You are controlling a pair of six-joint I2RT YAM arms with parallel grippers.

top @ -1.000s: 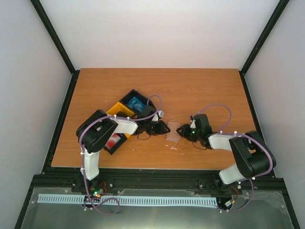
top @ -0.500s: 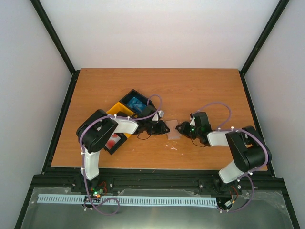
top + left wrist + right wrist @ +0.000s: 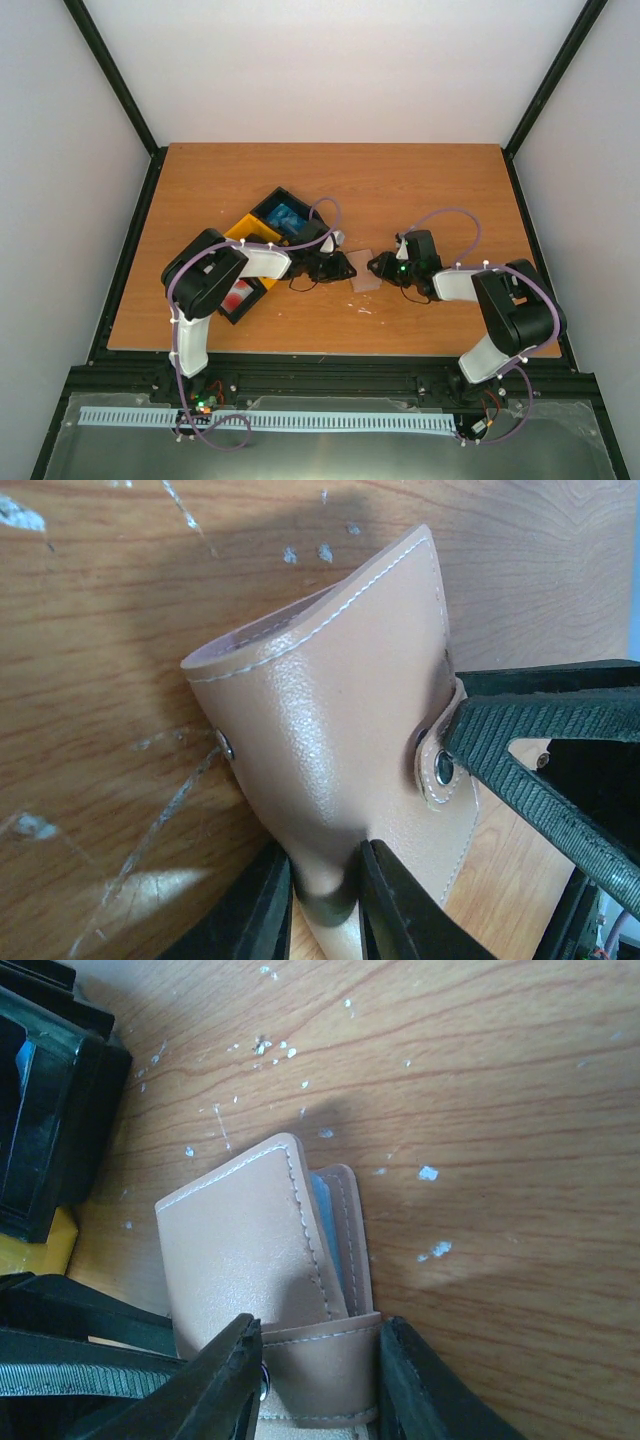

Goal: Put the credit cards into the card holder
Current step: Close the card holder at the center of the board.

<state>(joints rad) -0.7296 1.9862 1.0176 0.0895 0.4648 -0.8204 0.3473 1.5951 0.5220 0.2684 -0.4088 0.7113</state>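
Right hand (image 3: 377,266) closer, left hand (image 3: 347,268) opposite, both tight on card holder (image 3: 235,1250), wooden table (image 3: 400,190)

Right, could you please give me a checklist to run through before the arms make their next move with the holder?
1. Left gripper pinching the holder: ok, both fingers clamp its lower edge.
2. Right gripper on the strap: ok, one finger at each edge.
3. Card seated in the holder: cannot tell, only a blue edge shows.
4. Snap fastened: cannot tell.
5. All cards loaded: not ok, a blue card and a red card lie in the bins.
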